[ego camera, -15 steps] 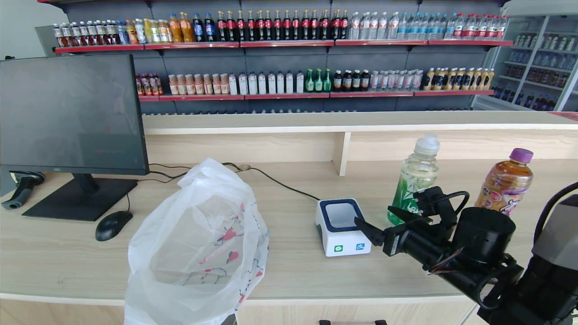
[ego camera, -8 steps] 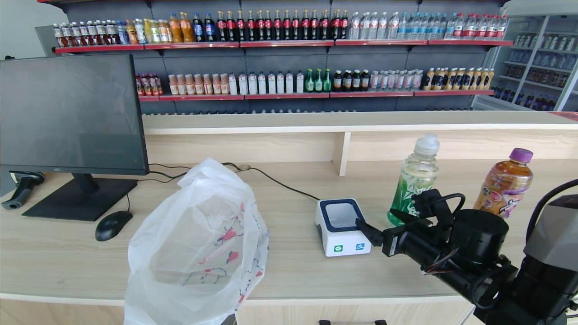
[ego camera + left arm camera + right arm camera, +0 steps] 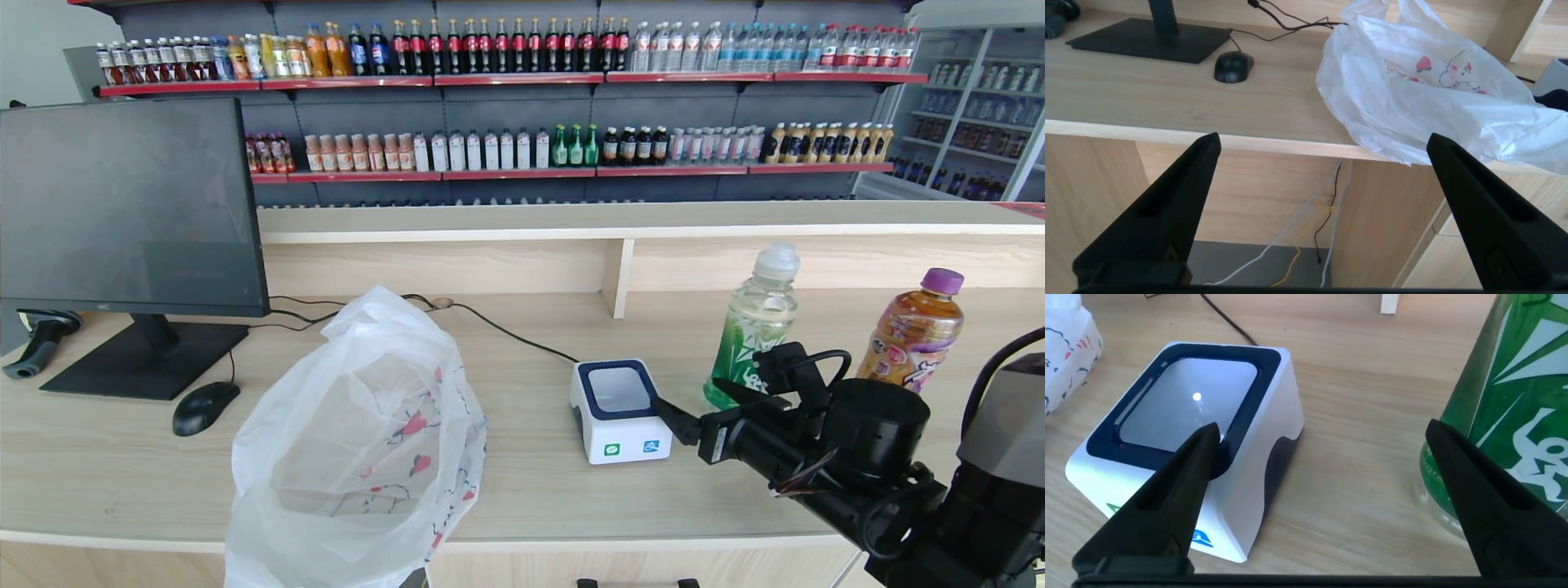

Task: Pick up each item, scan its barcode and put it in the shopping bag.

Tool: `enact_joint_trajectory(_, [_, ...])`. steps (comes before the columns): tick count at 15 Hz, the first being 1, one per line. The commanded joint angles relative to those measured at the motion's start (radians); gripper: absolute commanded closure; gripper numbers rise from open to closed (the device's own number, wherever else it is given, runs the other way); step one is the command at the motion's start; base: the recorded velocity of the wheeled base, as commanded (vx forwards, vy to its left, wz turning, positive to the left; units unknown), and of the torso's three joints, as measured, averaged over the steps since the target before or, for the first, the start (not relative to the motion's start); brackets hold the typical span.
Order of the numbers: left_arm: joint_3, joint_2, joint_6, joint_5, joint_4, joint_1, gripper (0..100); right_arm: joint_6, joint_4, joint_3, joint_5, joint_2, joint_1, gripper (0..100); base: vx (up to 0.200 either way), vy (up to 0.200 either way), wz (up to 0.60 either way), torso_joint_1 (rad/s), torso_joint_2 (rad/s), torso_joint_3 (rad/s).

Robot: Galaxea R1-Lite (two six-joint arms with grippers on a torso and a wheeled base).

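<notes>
**Though spread wide, the right gripper could tip the green bottle**

While the gripper hangs low over the counter, its fingers gape between the scanner and the green bottle, which stands upright just beside the far finger, ungrasped. An off-centre sideways approach would likely push the tall, narrow bottle over, perhaps into the orange bottle standing near it. The near finger could equally clip the scanner and shift it. A light pinch on smooth round plastic may let the bottle slip. The left gripper, also spread and holding nothing, sits above the counter edge near the shopping bag, whose limp plastic may sag shut when a bottle arrives.
</notes>
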Motion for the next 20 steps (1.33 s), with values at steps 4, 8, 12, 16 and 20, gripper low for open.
enact_joint_trajectory(4, [0.0, 0.0, -0.001, 0.0, -0.001, 0.0, 0, 0.0, -0.001, 0.034, -0.001, -0.028, -0.027, 0, 0.0, 0.0, 0.0, 0.0, 0.0, 0.0])
enact_joint_trajectory(8, [0.0, 0.0, -0.001, 0.0, -0.001, 0.0, 0, 0.0, -0.001, 0.054, -0.001, -0.039, -0.033, 0, 0.0, 0.0, 0.0, 0.0, 0.0, 0.0])
enact_joint_trajectory(12, [0.0, 0.0, -0.001, 0.0, -0.001, 0.0, 0, 0.0, -0.001, 0.06, -0.001, -0.049, -0.076, 0, 0.0, 0.0, 0.0, 0.0, 0.0, 0.0])
enact_joint_trajectory(16, [0.0, 0.0, -0.001, 0.0, -0.001, 0.0, 0, 0.0, -0.001, 0.072, -0.001, -0.062, -0.097, 0, 0.0, 0.0, 0.0, 0.0, 0.0, 0.0])
enact_joint_trajectory(20, [0.0, 0.0, -0.002, 0.0, -0.001, 0.0, 0, 0.0, -0.001, 0.083, -0.001, -0.071, -0.112, 0, 0.0, 0.0, 0.0, 0.0, 0.0, 0.0])
